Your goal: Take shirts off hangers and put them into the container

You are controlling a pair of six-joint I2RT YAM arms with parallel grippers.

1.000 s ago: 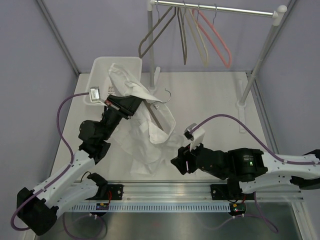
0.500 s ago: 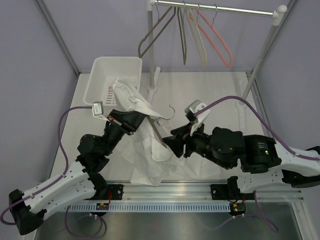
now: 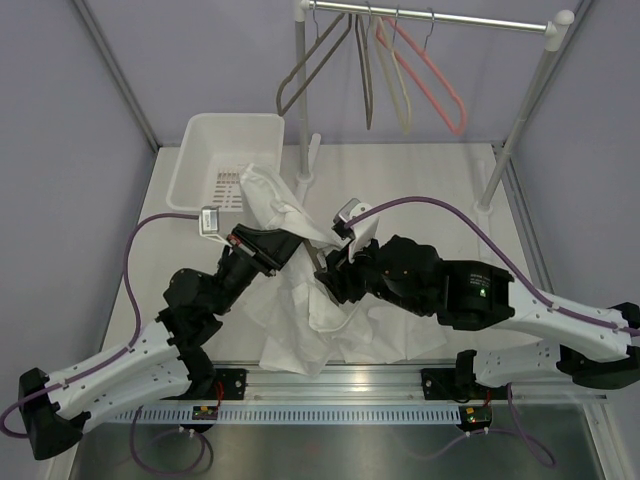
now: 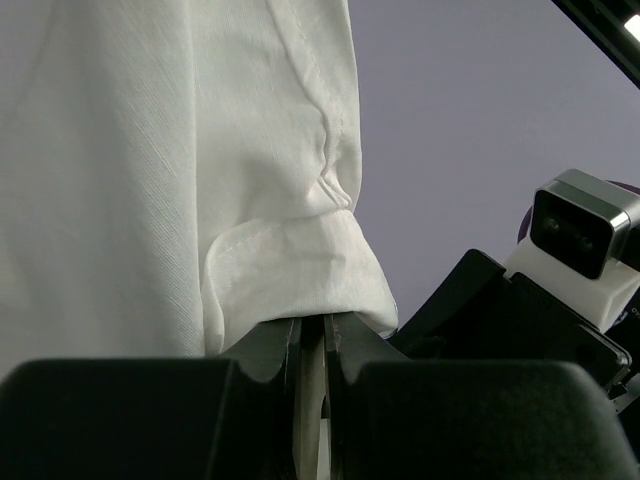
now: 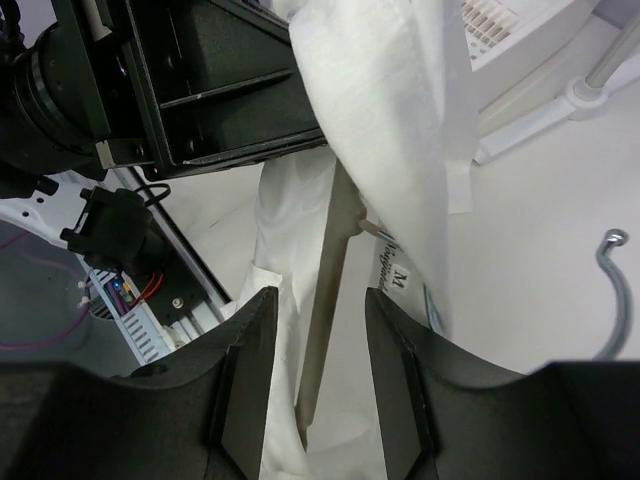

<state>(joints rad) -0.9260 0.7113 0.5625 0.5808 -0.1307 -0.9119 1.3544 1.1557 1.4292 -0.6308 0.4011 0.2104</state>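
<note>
The white shirt (image 3: 300, 300) hangs from my left gripper (image 3: 287, 243) and trails onto the table; its upper end lies over the near right corner of the container (image 3: 200, 150). In the left wrist view the jaws are shut on a fold of the shirt (image 4: 180, 170) at the left gripper (image 4: 311, 335). My right gripper (image 5: 320, 330) is open, and the grey-brown arm of the shirt's hanger (image 5: 342, 215) runs between its fingers without touching them. That hanger's metal hook (image 5: 614, 290) sticks out in the air above the table. My right gripper (image 3: 330, 277) is pressed into the shirt beside the left one.
A clothes rail (image 3: 430, 17) at the back carries four empty hangers (image 3: 405, 75). Its left post (image 3: 300, 110) stands right beside the tub, and its foot (image 5: 585, 95) shows in the right wrist view. Purple walls close in both sides.
My right arm swung up and left from the near edge into the shirt and reached the hanger. My left gripper drew the shirt back from the tub, toward the near right.
</note>
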